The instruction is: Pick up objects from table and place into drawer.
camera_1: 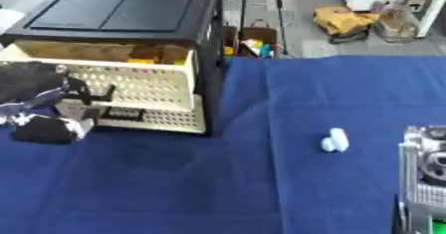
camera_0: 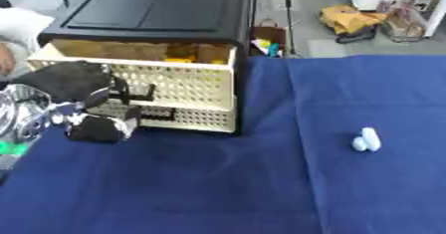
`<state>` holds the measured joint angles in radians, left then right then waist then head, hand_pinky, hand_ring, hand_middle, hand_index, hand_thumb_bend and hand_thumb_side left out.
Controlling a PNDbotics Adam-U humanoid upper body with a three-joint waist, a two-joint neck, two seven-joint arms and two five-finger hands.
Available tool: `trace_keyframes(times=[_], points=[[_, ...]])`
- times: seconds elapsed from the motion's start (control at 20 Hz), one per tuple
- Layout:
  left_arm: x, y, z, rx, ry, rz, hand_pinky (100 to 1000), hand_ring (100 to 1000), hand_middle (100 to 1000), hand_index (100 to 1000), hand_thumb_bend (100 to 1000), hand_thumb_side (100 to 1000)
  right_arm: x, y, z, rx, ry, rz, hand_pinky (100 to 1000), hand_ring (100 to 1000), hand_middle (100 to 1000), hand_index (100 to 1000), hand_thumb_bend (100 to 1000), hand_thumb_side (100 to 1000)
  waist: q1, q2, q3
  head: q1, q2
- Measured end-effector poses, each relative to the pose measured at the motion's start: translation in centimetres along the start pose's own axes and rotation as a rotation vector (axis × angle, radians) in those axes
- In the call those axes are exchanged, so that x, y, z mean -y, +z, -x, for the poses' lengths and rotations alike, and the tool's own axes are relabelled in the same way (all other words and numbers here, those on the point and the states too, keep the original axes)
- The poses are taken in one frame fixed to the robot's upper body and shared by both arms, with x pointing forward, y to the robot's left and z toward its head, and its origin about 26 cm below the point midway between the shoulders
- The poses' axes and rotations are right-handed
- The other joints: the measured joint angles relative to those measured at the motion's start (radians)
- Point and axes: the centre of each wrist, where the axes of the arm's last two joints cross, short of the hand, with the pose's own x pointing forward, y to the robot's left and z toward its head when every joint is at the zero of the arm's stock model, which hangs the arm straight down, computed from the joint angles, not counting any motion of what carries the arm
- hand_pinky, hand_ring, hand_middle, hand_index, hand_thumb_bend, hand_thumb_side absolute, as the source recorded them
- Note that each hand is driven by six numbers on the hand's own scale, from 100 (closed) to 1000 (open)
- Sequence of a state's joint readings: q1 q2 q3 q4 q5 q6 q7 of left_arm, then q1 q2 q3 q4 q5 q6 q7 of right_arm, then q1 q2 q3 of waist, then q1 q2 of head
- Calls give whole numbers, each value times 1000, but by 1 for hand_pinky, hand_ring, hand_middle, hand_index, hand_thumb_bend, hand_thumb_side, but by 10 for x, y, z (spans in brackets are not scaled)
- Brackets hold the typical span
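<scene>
Drawer (camera_0: 166, 86) pulled out at upper left of the frame: cream plastic, perforated lattice front, boxy, projecting from a black cabinet (camera_0: 157, 6) with a smooth flat top. Inside, only a strip shows above the front wall: brownish interior and something yellow (camera_0: 180, 58) near the back, shape not readable. A second lattice panel (camera_0: 187, 117) of the same cream plastic sits below the open drawer; its left part is hidden behind the hand.

Left hand (camera_0: 83, 98) at left of the frame, black, bulky, in front of the drawer's face. Fingers curl downward and inward toward the lattice front near its lower edge. Whether they grip the drawer, merely touch it, or hold anything cannot be told; outlines are smeared. Silver forearm joint at the left border, cut off by the frame edge.

Small pale blue object (camera_0: 367, 140) lies on the cloth at right of centre, well apart from drawer and hand. Looks like two rounded pieces side by side, one taller, one shorter; smooth, matte; nothing more can be made out.

Blue cloth (camera_0: 218, 188) covers the table, dark navy, with faint fold lines running top to bottom.

Right arm shows only in the right eye view, lower right corner: a silver-grey ribbed housing (camera_1: 424, 168), cut off by the edge. No hand of that arm is visible.
</scene>
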<state>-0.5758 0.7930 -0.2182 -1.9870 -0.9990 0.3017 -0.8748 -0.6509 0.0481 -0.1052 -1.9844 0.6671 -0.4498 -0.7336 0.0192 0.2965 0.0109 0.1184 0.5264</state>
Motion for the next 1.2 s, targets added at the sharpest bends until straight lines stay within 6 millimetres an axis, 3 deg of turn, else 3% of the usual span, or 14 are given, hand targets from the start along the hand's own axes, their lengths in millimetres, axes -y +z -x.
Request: trace_keyframes(times=[1.2], points=[[10,2,1,29,-40,-39,100,100,175,602,100,714,0,0,0,-2,6,10,697,731,576,715,100,985,-2,0,2,0,0]])
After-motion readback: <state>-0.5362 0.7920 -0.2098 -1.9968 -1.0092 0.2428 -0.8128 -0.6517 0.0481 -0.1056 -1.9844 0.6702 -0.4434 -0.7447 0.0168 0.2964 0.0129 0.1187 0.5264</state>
